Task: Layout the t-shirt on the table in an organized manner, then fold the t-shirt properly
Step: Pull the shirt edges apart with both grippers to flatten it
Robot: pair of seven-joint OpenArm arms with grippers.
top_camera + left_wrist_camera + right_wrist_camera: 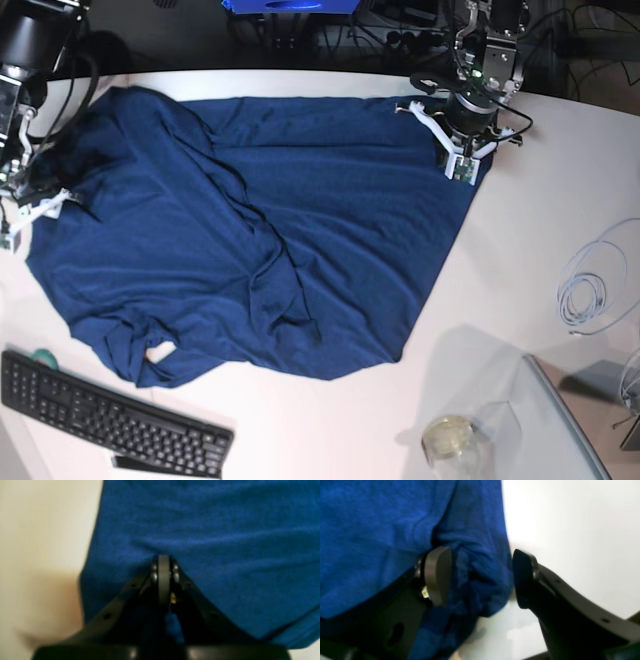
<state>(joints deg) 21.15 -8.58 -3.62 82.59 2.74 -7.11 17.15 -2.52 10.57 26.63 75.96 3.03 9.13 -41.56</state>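
White tabletop (540, 230), with a coiled cable near its right edge and a clear jar at the front right. Shirt (260, 240): navy knit, rumpled, spread wide, long axis roughly left-right. Left claw (163, 566) pinched on shirt's far corner. Right claw (481, 577) wide, straddling a bunched fold at the opposite edge; contact unclear, blurred. Keyboard (110, 420) near the front.

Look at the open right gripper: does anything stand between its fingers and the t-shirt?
Nothing visible does. The right gripper is open with a bunched edge of the t-shirt already between its fingers, over the table.
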